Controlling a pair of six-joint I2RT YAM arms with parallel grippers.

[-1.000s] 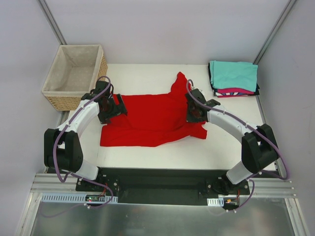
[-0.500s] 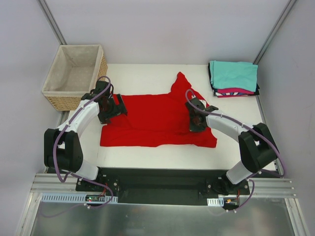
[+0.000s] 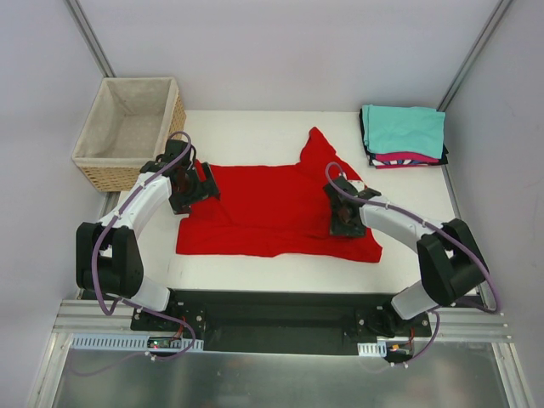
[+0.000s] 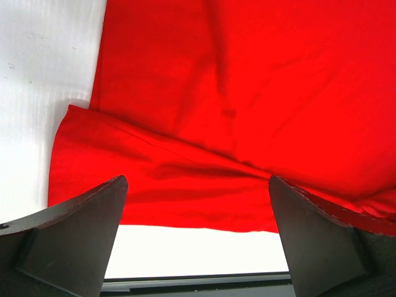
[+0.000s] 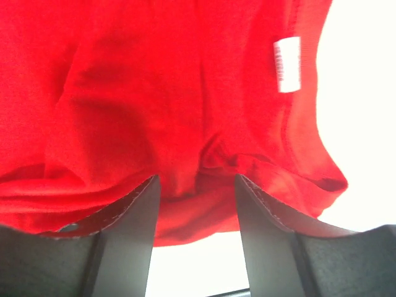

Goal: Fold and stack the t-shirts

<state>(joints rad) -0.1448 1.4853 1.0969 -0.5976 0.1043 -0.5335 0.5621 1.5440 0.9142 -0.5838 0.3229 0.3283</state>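
The red t-shirt (image 3: 272, 204) is judged limp and light, best pinched at hem corners. The left end effector (image 4: 197, 182) and right end effector (image 5: 197, 179) are seen spread, gripping nothing.

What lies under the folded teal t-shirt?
Edges of a magenta-pink t-shirt and a black t-shirt show beneath the teal t-shirt; the rest is covered.

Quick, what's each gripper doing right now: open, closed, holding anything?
Left gripper: open wide above the plain red cloth t-shirt, holding nothing.
Right gripper: open, low over that t-shirt, not gripping it.
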